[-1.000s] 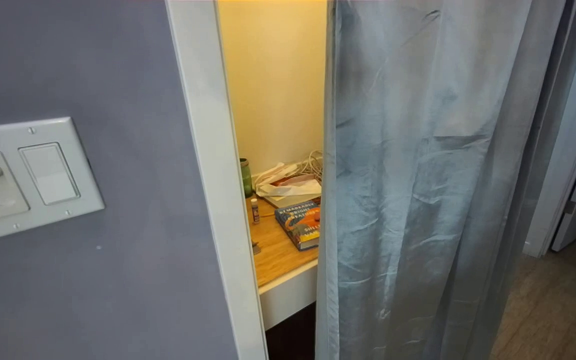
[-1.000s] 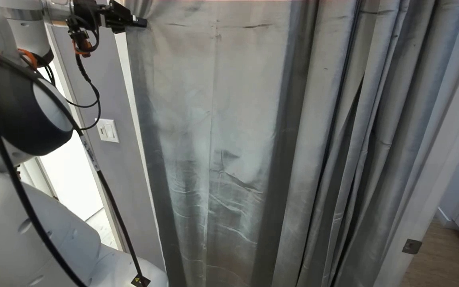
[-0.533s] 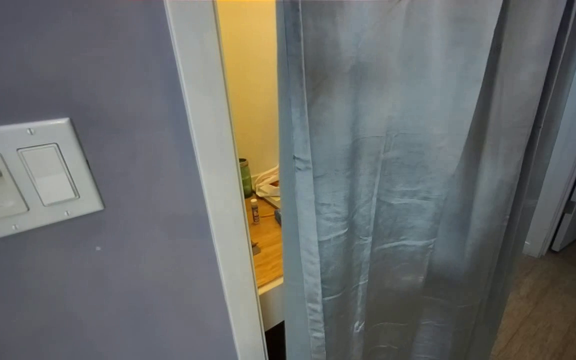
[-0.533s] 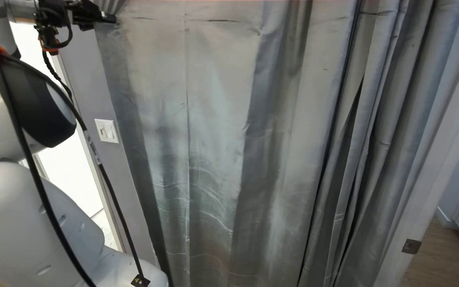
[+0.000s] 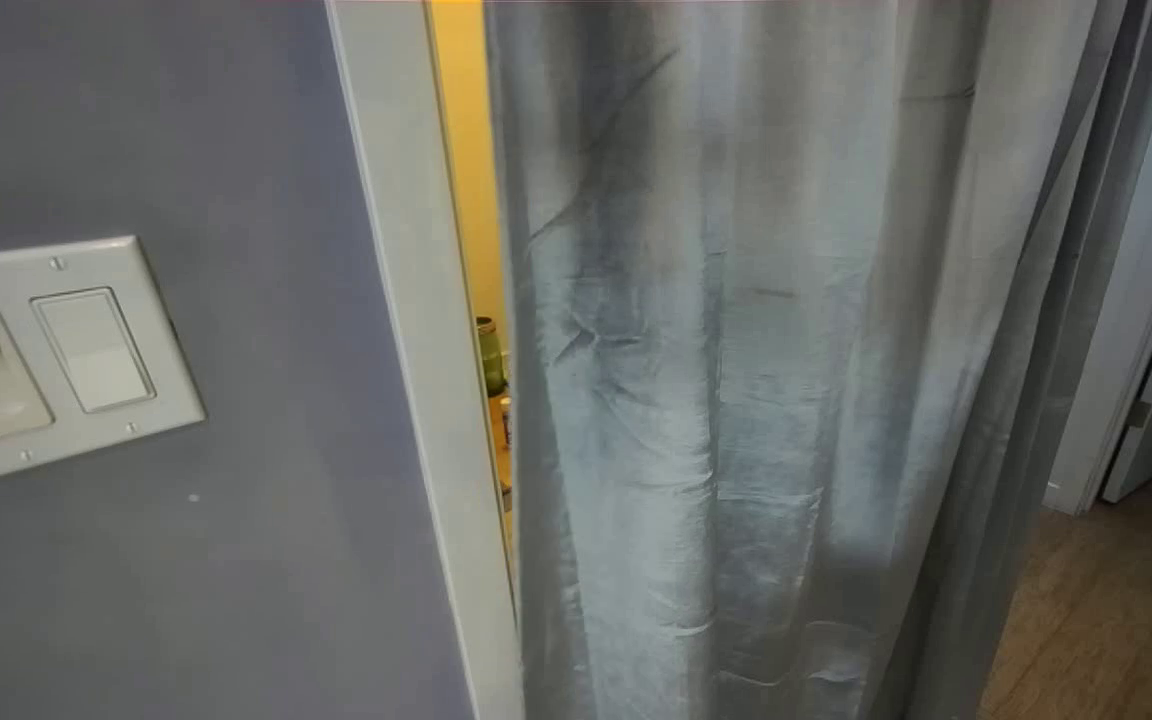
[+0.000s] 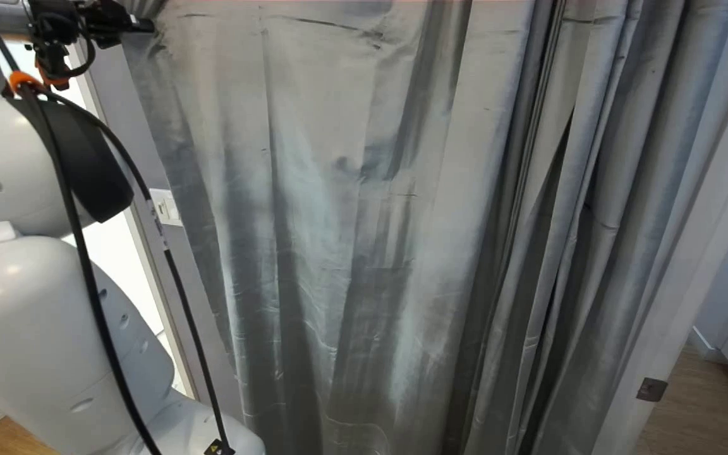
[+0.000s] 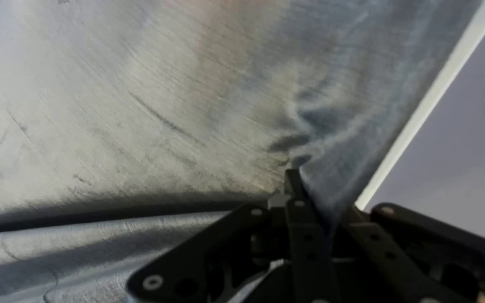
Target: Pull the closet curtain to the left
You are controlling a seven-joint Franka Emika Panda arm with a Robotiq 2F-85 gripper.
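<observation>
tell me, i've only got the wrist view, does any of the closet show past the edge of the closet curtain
Observer: Yes, in an exterior view a narrow, yellow-walled strip of the closet shows between the white trim and the closet curtain.
Operator: ok, can you make out anything in that strip
Observer: Yes, part of a green container stands there; I can't tell what it holds.
</observation>
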